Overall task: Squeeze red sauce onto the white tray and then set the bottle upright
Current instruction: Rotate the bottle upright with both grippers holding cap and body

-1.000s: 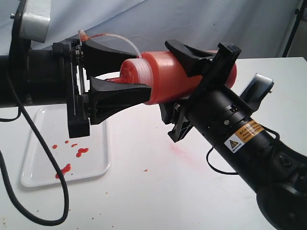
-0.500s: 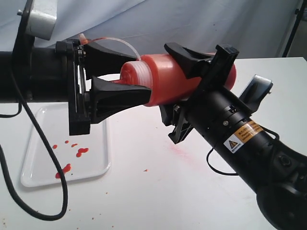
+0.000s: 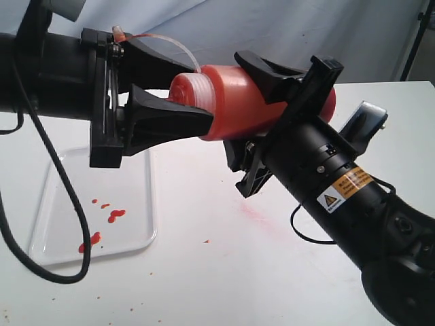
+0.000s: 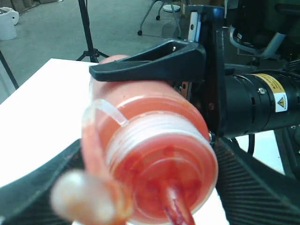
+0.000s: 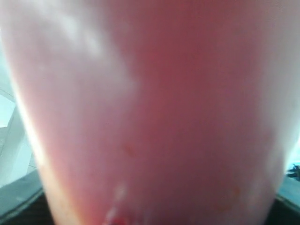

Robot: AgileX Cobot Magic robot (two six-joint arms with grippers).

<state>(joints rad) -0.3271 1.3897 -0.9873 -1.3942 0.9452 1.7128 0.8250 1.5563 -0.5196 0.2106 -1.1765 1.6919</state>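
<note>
The bottle (image 3: 238, 102) lies roughly level in the air, above the table to the right of the white tray (image 3: 146, 204). My right gripper (image 3: 238, 109) is shut on its orange-red body, one finger on top and one beneath. My left gripper (image 3: 204, 98) is shut on the cap end, with the ribbed cap (image 4: 159, 154) between its fingers. The red nozzle (image 4: 178, 211) points into the left gripper's palm, and the clear tether (image 3: 170, 49) loops over it. Red sauce (image 3: 115, 216) lies on the tray in a few glossy drops. The right wrist view shows mostly the bottle (image 5: 164, 117).
A faint dried red smear (image 3: 255, 212) and specks mark the white table (image 3: 224, 278) near the middle. A black cable (image 3: 64, 275) hangs from the left arm over the tray's near end. A blue cloth hangs behind the table.
The left arm has risen a little, and the bottle's cap end has lifted with it. The right gripper has hardly shifted.
</note>
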